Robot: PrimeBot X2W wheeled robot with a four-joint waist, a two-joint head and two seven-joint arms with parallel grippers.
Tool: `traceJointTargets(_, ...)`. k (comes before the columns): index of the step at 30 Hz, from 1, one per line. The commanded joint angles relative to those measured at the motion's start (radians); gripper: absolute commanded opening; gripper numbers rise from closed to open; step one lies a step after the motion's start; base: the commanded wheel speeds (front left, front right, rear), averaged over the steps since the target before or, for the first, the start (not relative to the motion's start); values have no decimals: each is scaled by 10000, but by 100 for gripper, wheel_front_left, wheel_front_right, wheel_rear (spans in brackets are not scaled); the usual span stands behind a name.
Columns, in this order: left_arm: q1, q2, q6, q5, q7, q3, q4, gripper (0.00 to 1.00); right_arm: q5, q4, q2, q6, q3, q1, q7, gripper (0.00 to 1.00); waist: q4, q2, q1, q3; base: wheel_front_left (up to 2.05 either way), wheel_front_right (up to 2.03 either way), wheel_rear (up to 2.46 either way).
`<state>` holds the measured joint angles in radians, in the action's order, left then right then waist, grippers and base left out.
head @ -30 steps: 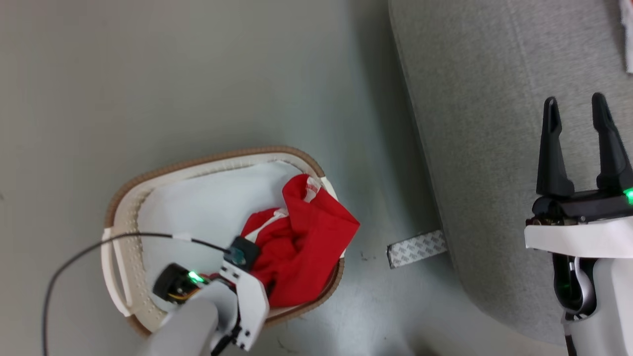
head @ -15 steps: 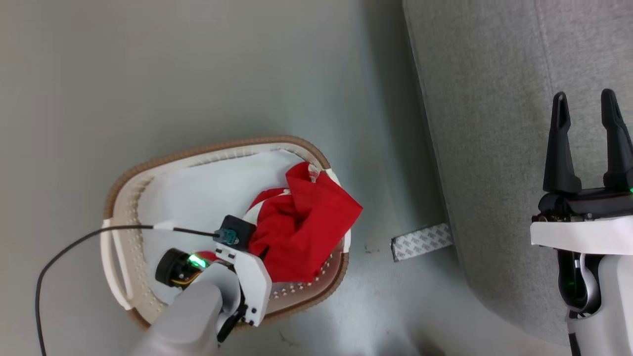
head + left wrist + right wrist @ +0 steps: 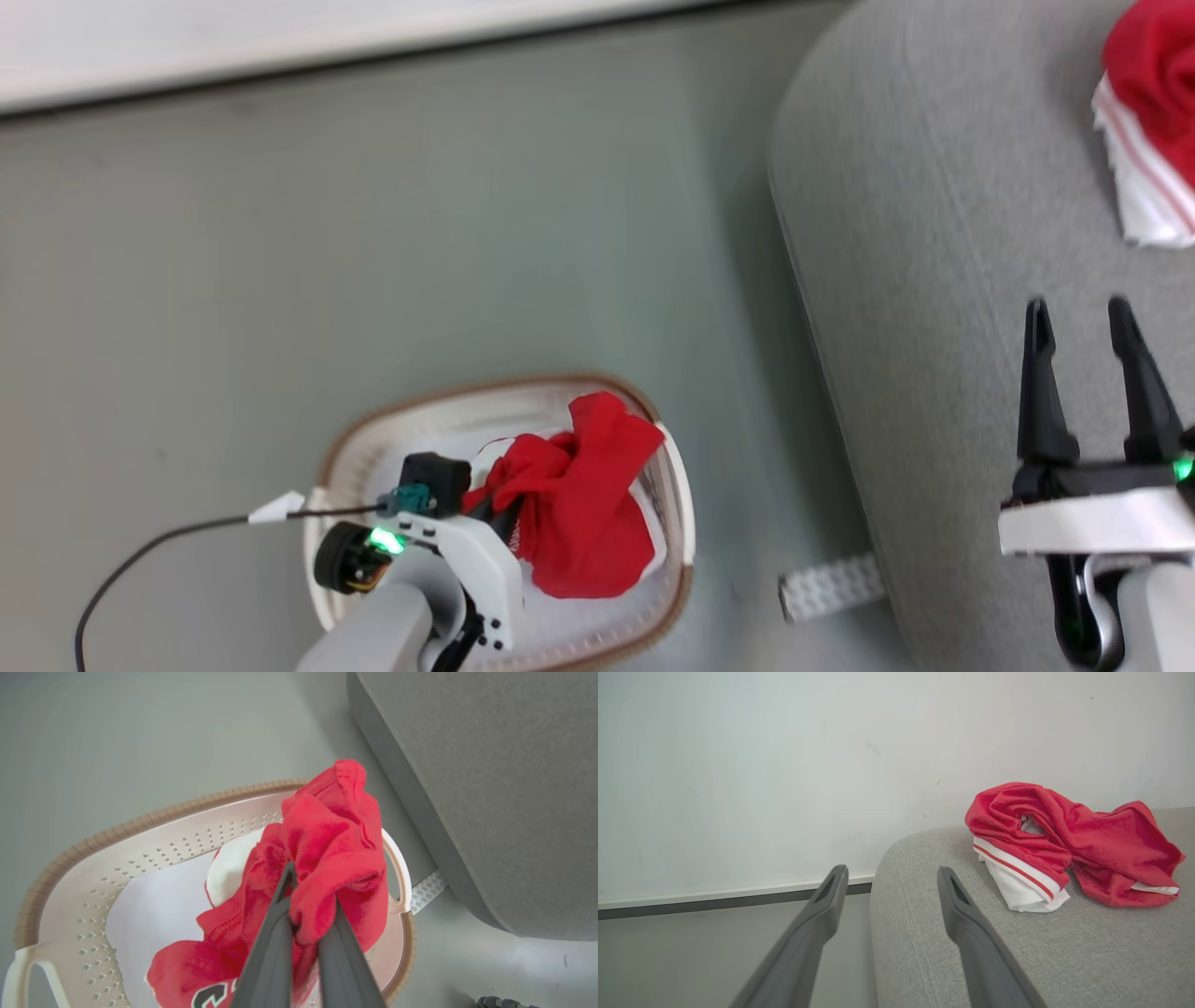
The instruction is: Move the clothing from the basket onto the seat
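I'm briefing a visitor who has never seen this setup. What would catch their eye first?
First, the bright red garment pinched in the shut left gripper over the white basket. Then a second red garment with white striped trim, crumpled on the grey sofa beyond the open right gripper.

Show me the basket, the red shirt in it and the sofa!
basket (image 3: 140, 819): left wrist view, brown rim.
red shirt (image 3: 336, 826): left wrist view, bunched top fold.
sofa (image 3: 1064, 952): right wrist view, grey seat top.
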<state>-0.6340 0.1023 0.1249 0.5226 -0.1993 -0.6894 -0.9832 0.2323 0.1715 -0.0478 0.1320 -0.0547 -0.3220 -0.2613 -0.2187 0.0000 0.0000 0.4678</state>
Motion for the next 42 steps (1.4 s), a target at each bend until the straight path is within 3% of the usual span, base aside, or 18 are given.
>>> traceJointTargets(1,220,-8,-34,89,-73,27,87,0,-96,80,-26,-26,-67,213,-30,100,546,0,0,-1080,0,0,0)
traceJointTargets(11,1036,344,-905,442,-468,614,2094,0,-502,504,-27,-26,-479,1568,-30,100,1427,0,0,-3258,0,0,0)
traceJointTargets(19,1817,1106,-1865,727,-348,1246,4409,0,-665,690,-27,-26,-420,2316,-30,100,1629,0,0,-4544,0,0,0)
traceJointTargets(27,2605,1861,-2699,823,86,1587,6392,0,-555,619,-27,-26,-307,2762,-30,100,1785,0,0,-5051,0,0,0)
traceJointTargets(42,3318,2558,-3475,819,867,1720,8612,0,-315,438,-28,-26,364,3646,-30,100,1812,0,0,-5723,0,0,0)
